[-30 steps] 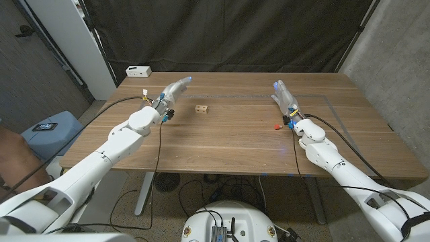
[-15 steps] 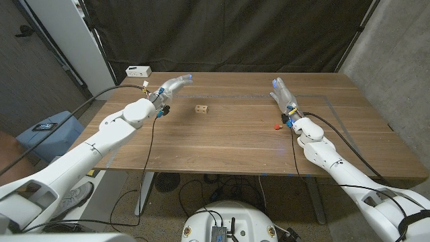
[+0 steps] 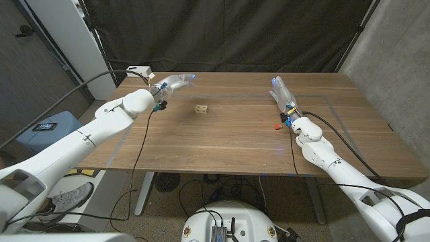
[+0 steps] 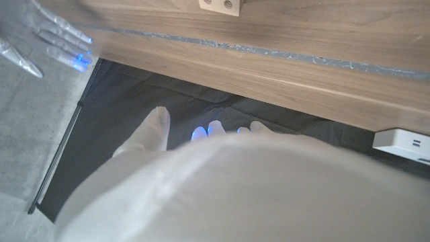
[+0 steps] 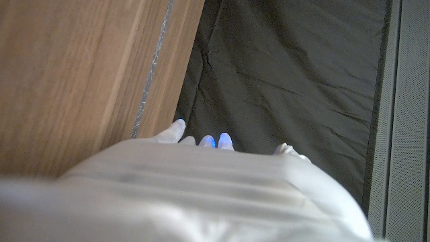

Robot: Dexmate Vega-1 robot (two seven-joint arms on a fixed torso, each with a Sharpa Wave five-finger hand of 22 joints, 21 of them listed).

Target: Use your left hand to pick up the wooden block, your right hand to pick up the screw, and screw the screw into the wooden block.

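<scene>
Small pale wooden block (image 3: 201,109), cube-shaped with dark holes in its faces, sat upright on surface (image 3: 222,144), left of centre. Tiny red-headed screw (image 3: 276,125) lay well apart, to the right, on same surface.

Right wrist cam: back of the right hand (image 5: 201,191) takes up the lower part, pale and out of focus, with fingertips (image 5: 226,141) poking up past it, two of them glowing blue. Wooden table (image 5: 74,74) runs along one side at a slant, grain visible, with a thin grey strip (image 5: 153,67) running close to its edge. Past the edge there's a creased black curtain (image 5: 289,74), and a grey panel (image 5: 408,101) sits at the far side of the frame.
</scene>
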